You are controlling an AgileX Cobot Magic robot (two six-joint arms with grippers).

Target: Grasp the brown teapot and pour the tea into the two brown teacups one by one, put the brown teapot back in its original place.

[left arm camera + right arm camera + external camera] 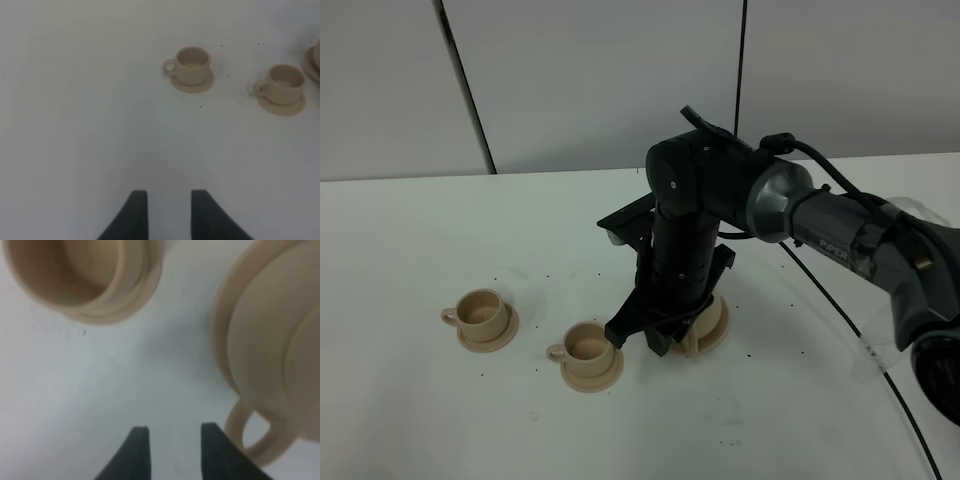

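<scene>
Desk: white top (410, 400) with small dark specks, grey wall panels (600, 80) behind its far edge
Teapots: one, the brown teapot (708, 325), about mid-desk and toward the near edge, mostly hidden behind the right arm in the high view
Teapot handle: one loop (231, 426), seen close in the right wrist view, just beside one fingertip
Teacups: two brown teacups, both upright; one (480, 309) toward the left edge, the other (587, 344) between it and the teapot, near the teapot
Cup saucers: two, one small round saucer (505, 335) under the left cup, one (605, 375) under the nearer cup
Right gripper (645, 338): points down at the desk between the nearer cup and the teapot; its two fingers (136, 452) stand apart with only bare desk between them, gripping nothing
Left gripper (167, 215): over bare desk, well apart from both cups; two fingers (134, 215) parted, nothing held
Arms in the high view: one, the right
</scene>
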